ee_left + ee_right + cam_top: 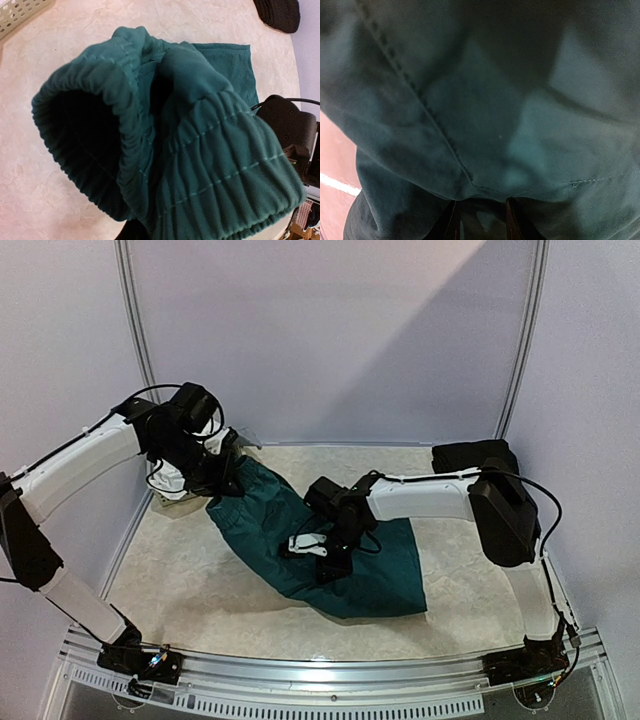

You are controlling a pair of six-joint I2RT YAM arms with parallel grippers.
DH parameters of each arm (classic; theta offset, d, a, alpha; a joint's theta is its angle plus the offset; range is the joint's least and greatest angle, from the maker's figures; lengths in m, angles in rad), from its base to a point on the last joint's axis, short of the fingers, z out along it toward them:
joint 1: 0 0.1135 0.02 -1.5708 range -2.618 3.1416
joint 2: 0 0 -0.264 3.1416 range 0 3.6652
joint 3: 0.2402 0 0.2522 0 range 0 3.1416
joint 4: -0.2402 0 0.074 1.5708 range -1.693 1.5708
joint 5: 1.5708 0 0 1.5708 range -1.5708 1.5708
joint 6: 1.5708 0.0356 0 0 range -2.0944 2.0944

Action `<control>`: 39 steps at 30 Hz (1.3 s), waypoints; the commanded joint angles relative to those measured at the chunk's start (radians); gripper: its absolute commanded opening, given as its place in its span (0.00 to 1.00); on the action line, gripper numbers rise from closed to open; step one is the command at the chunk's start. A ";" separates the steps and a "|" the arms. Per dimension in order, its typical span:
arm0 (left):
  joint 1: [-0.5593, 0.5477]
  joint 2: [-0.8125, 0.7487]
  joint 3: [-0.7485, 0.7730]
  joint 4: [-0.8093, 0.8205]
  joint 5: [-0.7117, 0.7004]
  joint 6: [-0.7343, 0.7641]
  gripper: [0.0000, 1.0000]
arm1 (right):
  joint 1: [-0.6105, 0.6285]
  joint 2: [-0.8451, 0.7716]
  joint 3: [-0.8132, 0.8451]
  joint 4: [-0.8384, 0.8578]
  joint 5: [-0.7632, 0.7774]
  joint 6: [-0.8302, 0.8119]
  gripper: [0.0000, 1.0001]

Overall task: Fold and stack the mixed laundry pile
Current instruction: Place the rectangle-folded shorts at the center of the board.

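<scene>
Clamped narrowly on the elastic waistband, the left claw holds one end of the teal-green shorts up off the table at the far left. In its wrist view the gathered waistband fills nearly the whole picture. The waist opening gapes dark on the left and the ribbed elastic folds over on the right. The fingers themselves are almost wholly hidden under the cloth.

The right claw is down on the middle of the same garment, near the centre of the table. Its wrist view shows two dark fingers standing a little apart at the bottom edge, with teal cloth bunched in the gap between them. They are part open, not pinching the shorts. A stitched seam runs diagonally across the fabric just in front of that camera.

From the raised waistband the shorts slope down and to the right. The legs lie spread flat on the table, reaching toward the near right.

Just behind and below the left claw, at the far left edge, sits a pale perforated basket, whose corner also shows in the left wrist view. The black trousers lie in a dark heap at the far right corner, well apart from the shorts and partly behind the right arm's elbow. One edge of them shows in the left wrist view.
</scene>
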 commanded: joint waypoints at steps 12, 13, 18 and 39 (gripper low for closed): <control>-0.122 0.139 0.179 0.016 0.147 -0.018 0.01 | 0.006 0.084 0.066 -0.047 0.062 0.003 0.32; -0.129 0.152 0.191 0.017 0.148 -0.019 0.01 | 0.006 0.078 0.065 -0.051 0.070 0.003 0.32; -0.139 0.181 0.219 0.017 0.129 -0.026 0.00 | 0.006 -0.005 -0.011 -0.058 0.145 -0.019 0.34; -0.193 0.339 0.427 0.033 0.068 -0.104 0.00 | -0.316 -0.561 -0.435 -0.062 0.058 0.048 0.51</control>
